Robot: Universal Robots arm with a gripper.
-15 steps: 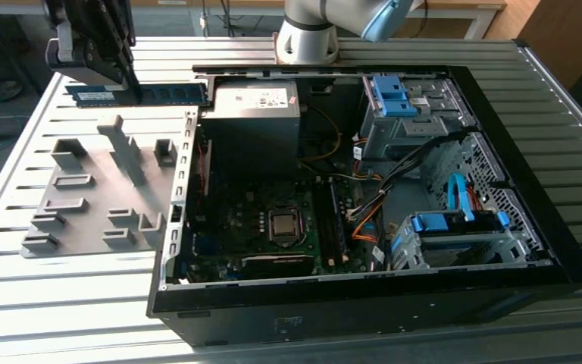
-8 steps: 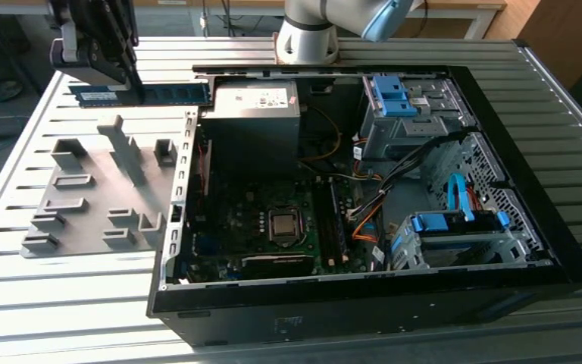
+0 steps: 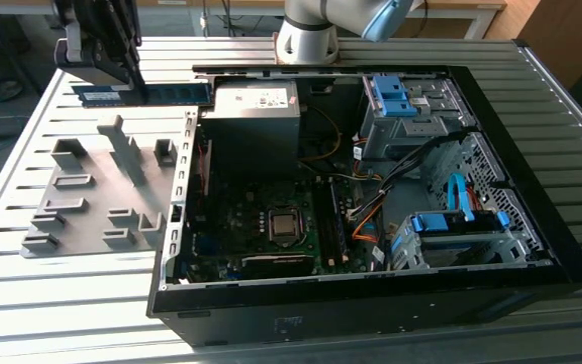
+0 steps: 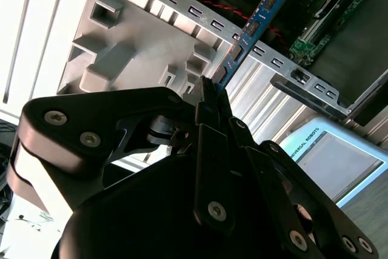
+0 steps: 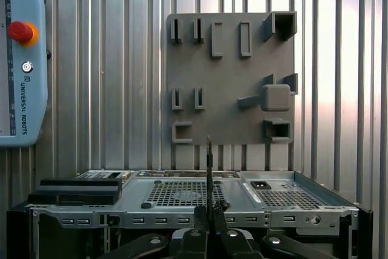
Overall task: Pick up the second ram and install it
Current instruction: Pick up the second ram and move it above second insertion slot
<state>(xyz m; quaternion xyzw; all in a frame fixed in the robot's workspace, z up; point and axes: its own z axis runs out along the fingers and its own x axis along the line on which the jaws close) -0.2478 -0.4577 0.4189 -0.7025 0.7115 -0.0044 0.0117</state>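
Exterior view: the slatted metal table (image 3: 28, 136) takes up most of the scene, and on it the open black computer case (image 3: 372, 303) is the biggest object, filling the middle and the 3 o'clock side. Inside the case lie the green motherboard (image 3: 240, 227) with its square processor (image 3: 285, 224) near the centre, a grey power supply (image 3: 255, 106) toward 12 o'clock, and drive cages with blue plastic latches (image 3: 442, 224) at about 4 o'clock. The pale base of the robot arm (image 3: 306, 38) stands at 12 o'clock, just behind the case.

At 9 o'clock of the case lies the grey holder plate (image 3: 99, 189) with its raised slotted blocks, flat on the table and just beside the case wall. In the first wrist view the same plate (image 5: 230, 89) is seen from above, past the case's metal edge (image 5: 182, 216), with a pale blue teach pendant (image 5: 21, 59) and its red button (image 5: 20, 31) lying on the table well apart from it.

At 10 o'clock in the exterior view the dark gripper (image 3: 134, 89) hangs above the table beyond the plate's far end, closed narrowly on the second ram (image 3: 160, 93), which sticks out level toward the power supply, clear of the plate. In the second wrist view the gripper (image 4: 209, 98) pinches the middle part of the blue-green stick (image 4: 257, 19), whose small chips show along its face. In the first wrist view the stick (image 5: 209, 168) appears edge-on, rising from between the fingertips (image 5: 200, 213).
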